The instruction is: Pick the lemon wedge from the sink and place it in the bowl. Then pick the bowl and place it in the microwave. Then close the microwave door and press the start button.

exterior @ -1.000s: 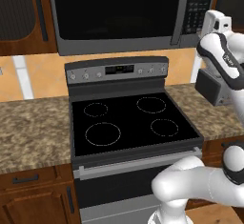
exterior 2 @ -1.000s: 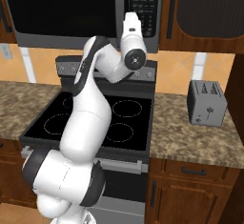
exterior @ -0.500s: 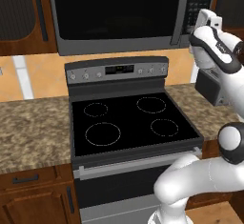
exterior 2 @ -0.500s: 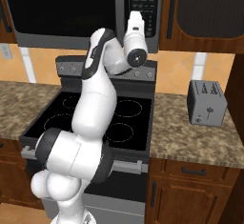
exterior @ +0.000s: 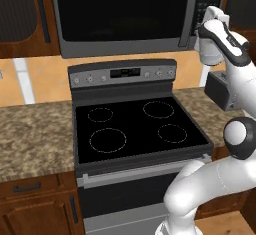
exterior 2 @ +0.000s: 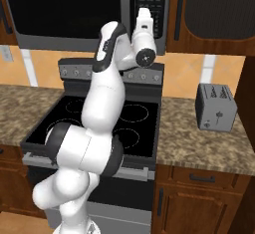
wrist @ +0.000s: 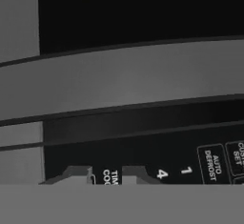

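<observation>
Left base view: microwave (exterior: 125,16) above stove (exterior: 140,129), microwave door (exterior: 120,14) shut; arm raised at right, hand against button panel (exterior: 207,1). Toaster (exterior: 222,91) on bench (exterior: 35,139) behind arm.

Right base view: gripper (exterior 2: 144,14) points up at panel, hand just below it; toaster on bench at right.

Hand view: finger tips (wrist: 71,174) slightly apart, nothing between jaws, close before panel keys; door handle bar (wrist: 119,82) runs across frame.

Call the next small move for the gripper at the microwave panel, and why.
Probably a short slide across the button panel toward the start button, then a push. The microwave door looks shut, and the gripper sits close against the keypad, by the time-cook and number keys.
</observation>
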